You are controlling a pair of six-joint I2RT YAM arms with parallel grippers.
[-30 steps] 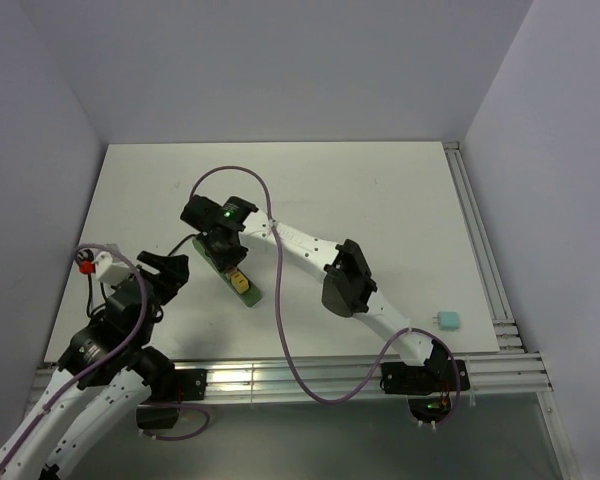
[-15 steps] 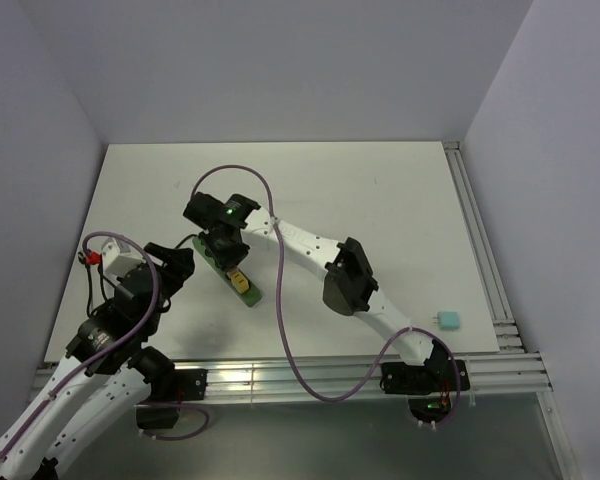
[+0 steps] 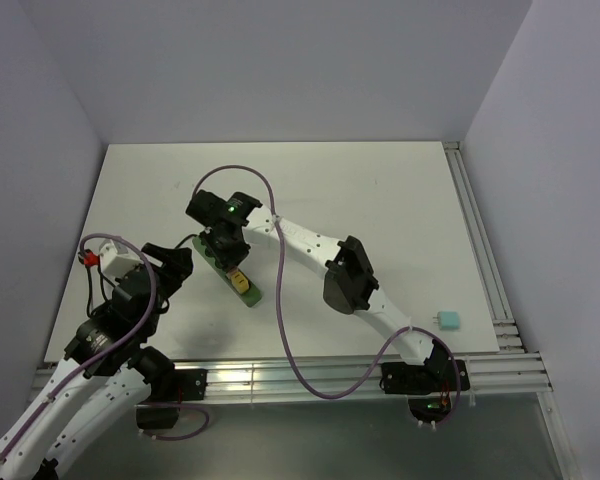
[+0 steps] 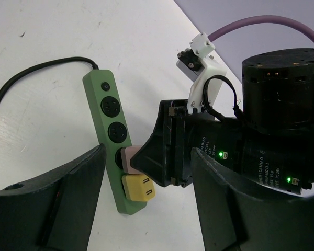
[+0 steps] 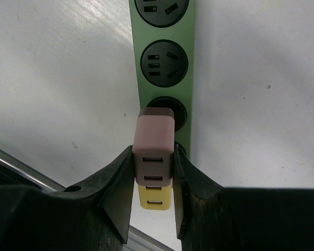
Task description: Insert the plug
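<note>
A green power strip (image 5: pixel 163 31) lies on the white table; it also shows in the left wrist view (image 4: pixel 111 125) and the top view (image 3: pixel 248 293). A yellow plug (image 5: pixel 154 197) sits in its end socket. My right gripper (image 5: pixel 153 180) is shut on a pink plug (image 5: pixel 154 149), which stands over the third socket (image 5: pixel 167 109), right at its opening. In the left wrist view the pink plug (image 4: pixel 130 159) touches the strip beside the yellow plug (image 4: pixel 138 187). My left gripper (image 4: pixel 146 209) is open and empty, hovering near the strip's end, left of it in the top view (image 3: pixel 170 262).
The strip's black cord (image 4: pixel 36 70) runs off to the left. A small teal block (image 3: pixel 446 320) lies at the table's right front. A metal rail (image 3: pixel 485 250) lines the right edge. The right arm's purple cable (image 3: pixel 280 300) loops over the table.
My left arm has shifted only very slightly. The right gripper with the pink plug has stayed over the strip, barely moving.
</note>
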